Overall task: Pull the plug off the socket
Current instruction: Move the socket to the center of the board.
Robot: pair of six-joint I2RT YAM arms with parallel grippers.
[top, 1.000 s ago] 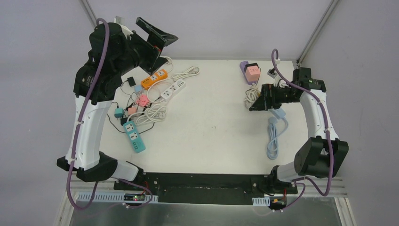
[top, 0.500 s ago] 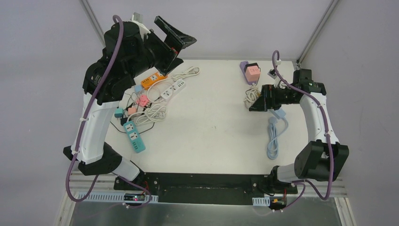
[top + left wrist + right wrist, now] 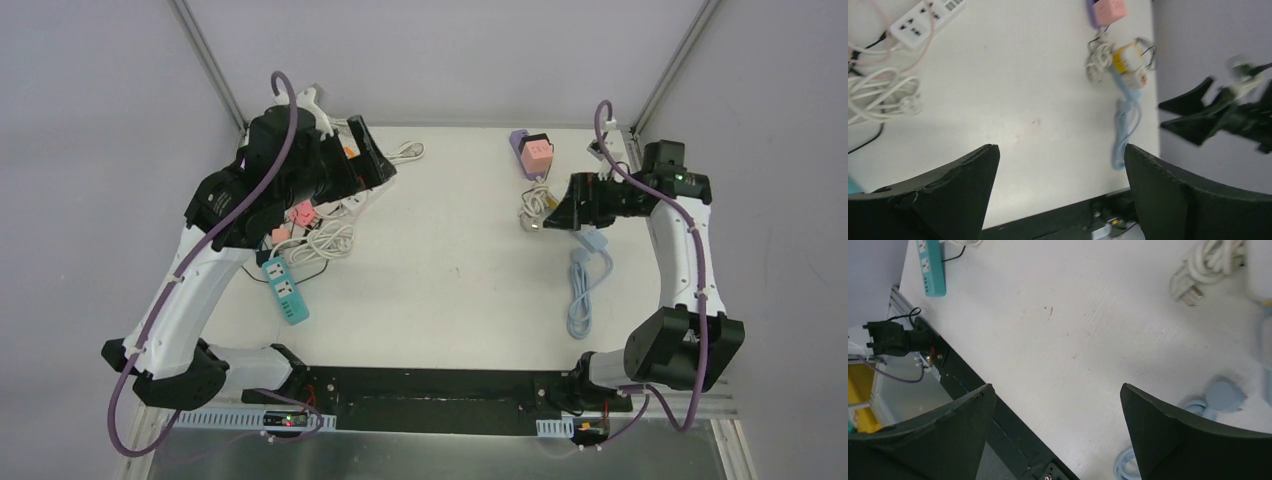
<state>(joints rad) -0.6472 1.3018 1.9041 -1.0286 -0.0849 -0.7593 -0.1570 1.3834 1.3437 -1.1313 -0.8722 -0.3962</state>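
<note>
the plug [image 3: 1129, 59] is white with a yellow band and sits at the end of the pale blue socket [image 3: 1132, 84] on the worktop's [image 3: 450, 260] right side, with a coiled white cord [image 3: 1097, 59] touching it. left fingers [image 3: 948, 195] and right fingers [image 3: 1178, 440] both gape wide, grasping nothing. from above, the right fingers largely hide the plug, and the left wrist view blurs it.
</note>
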